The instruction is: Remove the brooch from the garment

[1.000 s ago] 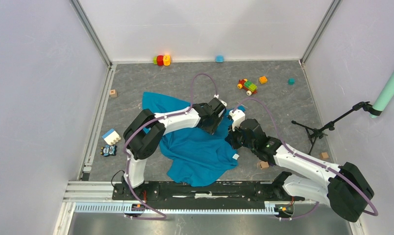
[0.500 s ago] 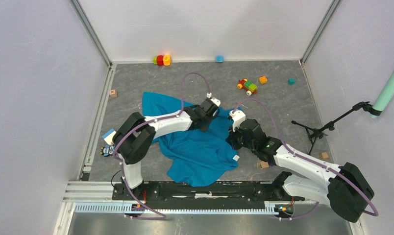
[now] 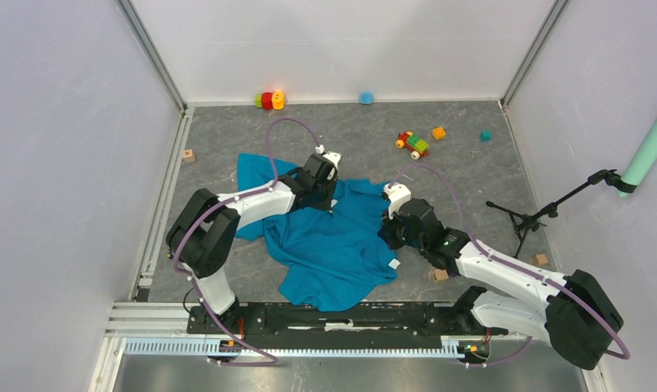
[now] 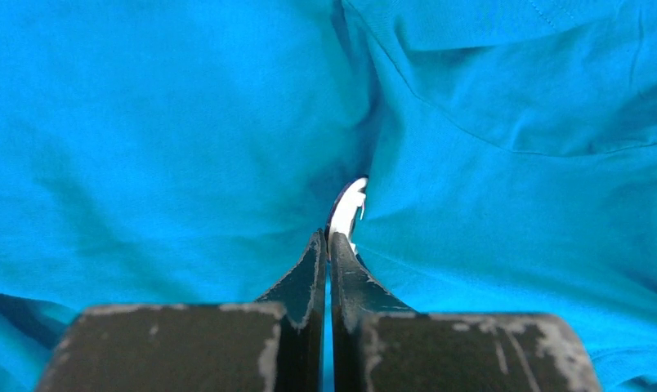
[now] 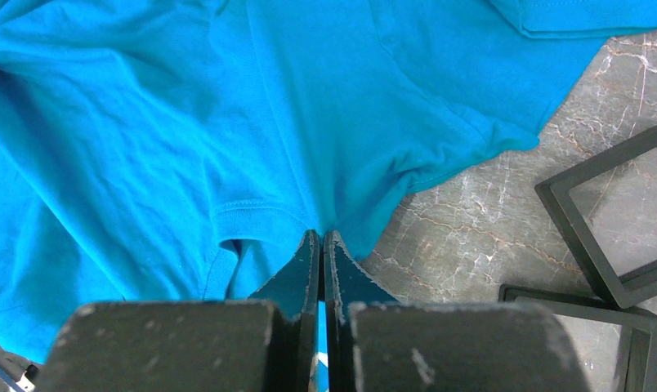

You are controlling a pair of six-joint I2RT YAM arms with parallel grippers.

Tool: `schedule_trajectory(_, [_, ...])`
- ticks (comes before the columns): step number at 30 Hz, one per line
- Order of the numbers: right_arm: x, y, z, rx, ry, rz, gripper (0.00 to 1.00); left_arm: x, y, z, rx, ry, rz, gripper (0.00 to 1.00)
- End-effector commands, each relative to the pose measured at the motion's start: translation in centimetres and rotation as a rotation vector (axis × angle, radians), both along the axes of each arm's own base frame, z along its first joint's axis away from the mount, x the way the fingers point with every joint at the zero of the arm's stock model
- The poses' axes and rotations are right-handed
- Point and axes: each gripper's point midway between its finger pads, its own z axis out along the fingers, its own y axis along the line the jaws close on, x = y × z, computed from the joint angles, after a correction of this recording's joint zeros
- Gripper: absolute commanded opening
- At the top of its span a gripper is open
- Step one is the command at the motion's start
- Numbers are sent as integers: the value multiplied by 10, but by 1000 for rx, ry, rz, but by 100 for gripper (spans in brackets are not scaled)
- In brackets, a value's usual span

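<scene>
The left gripper [image 4: 327, 238] is shut narrow, its 2 fingers almost meeting. From the tips stands a thin pale-edged disc, which I take for the brooch [image 4: 346, 209], seen edge-on over the far middle part of the teal T-shirt [image 4: 145, 122]; I cannot tell if it is already free of the cloth. The right gripper [image 5: 321, 238] is also closed, pinching the right hem of the teal T-shirt. The brooch lies straight ahead of the left fingers with its flat face in line with them, so the left arm is nearer, and the pull should probably go away from the teal T-shirt.
</scene>
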Motion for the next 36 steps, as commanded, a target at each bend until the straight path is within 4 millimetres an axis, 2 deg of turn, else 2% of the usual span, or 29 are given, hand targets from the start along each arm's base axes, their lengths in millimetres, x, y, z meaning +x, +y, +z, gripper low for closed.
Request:
schedule_trajectory(1, [7, 2, 4, -7, 2, -21, 1, 3, -4, 10, -59, -9, 8, 3])
schedule_trajectory(6, [6, 7, 2, -2, 20, -2, 1, -1, -12, 9, -92, 10, -29, 19])
schedule_trajectory(9, [6, 7, 2, 2, 17, -2, 2, -3, -16, 6, -102, 23, -45, 21])
schedule_trajectory(14, [5, 7, 3, 4, 14, -1, 2, -6, -22, 1, -116, 53, -76, 18])
schedule_trajectory(18, [6, 4, 1, -5, 10, -10, 2, -7, -23, 3, -122, 45, -96, 3])
schedule_trajectory(24, [29, -18, 11, -119, -44, -130, 0, -17, -17, 13, -122, 66, -80, 2])
schedule_trajectory(31, [41, -26, 18, -131, -59, -187, 0, -37, -8, 24, -143, 102, -65, 2])
schedule_trajectory(33, [40, -25, 18, -127, -54, -179, 0, -45, -8, 23, -144, 135, -75, 2])
schedule_trajectory(36, [35, -14, 19, -94, -42, -107, 2, -49, -10, 23, -176, 138, -69, 2])
